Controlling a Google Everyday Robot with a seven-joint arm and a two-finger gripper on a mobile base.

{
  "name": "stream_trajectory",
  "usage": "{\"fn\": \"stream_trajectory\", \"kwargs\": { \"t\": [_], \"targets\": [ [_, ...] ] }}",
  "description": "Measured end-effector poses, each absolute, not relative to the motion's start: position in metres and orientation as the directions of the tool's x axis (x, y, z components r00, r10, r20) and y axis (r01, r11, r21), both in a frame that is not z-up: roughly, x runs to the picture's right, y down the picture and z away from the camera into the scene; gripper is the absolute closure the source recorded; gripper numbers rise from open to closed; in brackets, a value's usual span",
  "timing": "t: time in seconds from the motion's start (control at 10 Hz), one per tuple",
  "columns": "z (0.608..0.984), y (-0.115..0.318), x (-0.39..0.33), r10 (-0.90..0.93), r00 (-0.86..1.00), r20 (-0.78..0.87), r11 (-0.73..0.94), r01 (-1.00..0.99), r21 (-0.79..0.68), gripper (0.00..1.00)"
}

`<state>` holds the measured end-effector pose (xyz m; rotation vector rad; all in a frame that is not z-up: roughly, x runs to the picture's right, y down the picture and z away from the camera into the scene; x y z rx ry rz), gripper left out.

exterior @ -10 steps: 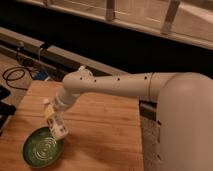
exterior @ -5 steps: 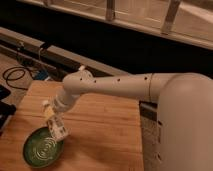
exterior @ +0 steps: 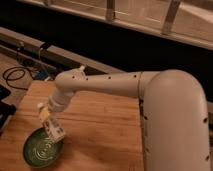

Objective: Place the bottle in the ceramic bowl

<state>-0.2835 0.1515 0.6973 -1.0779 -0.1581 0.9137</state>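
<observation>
The white bottle (exterior: 52, 125) with yellowish label marks hangs tilted, cap end up and to the left, at the end of my white arm. My gripper (exterior: 50, 119) is shut on it, just above the right rim of the ceramic bowl. The ceramic bowl (exterior: 42, 149) is dark green with pale rings inside and stands at the front left of the wooden table (exterior: 105, 135). The bottle's lower end is over the bowl's upper right edge; I cannot tell whether they touch. The bowl holds nothing else.
The arm's thick white body (exterior: 175, 125) fills the right side. Black cables (exterior: 15, 75) lie on the floor left of the table. A dark rail and wall (exterior: 125, 45) run behind the table's far edge.
The gripper with the bottle has shifted very slightly left and down toward the bowl. The bowl has not moved.
</observation>
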Motion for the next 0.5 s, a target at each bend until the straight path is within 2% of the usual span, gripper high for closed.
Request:
{"fn": "stream_trajectory", "kwargs": {
  "t": [0.3,0.5],
  "targets": [
    [0.690,0.218,-0.309,0.643,0.694,-0.324,0.154,-0.531,-0.833,1.00],
    [0.690,0.220,-0.309,0.643,0.693,-0.326,0.152,-0.532,-0.833,0.95]
  ]
}}
